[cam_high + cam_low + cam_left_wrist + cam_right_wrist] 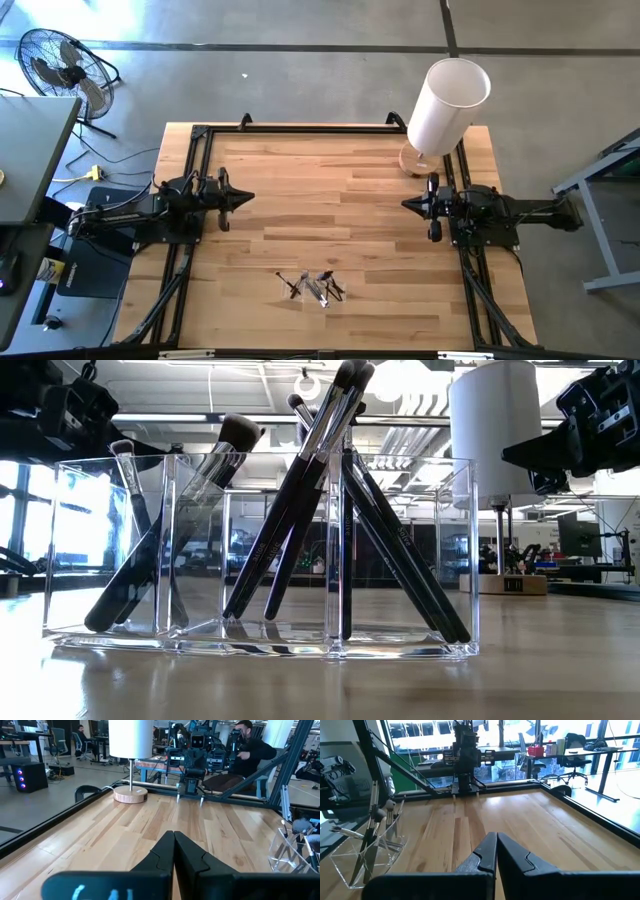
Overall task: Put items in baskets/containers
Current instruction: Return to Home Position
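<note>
A clear holder [260, 630] with several compartments stands on the table near its near edge, seen as a small cluster [312, 288] from above. Several dark-handled brushes [300, 510] lean inside it, handle ends on its floor, bristle tips up. The holder also shows in the left wrist view [295, 850] and the right wrist view [367, 850]. My left gripper [248, 198] hovers shut at the table's left side; my right gripper [406, 204] hovers shut at the right side. Both are far from the holder.
A tall white cylinder [446, 105] on a round wooden base [418, 160] stands at the table's far right corner. A black frame [300, 128] runs along the table's edges. A person [250, 745] sits beyond the table. Bare wood lies between the two grippers.
</note>
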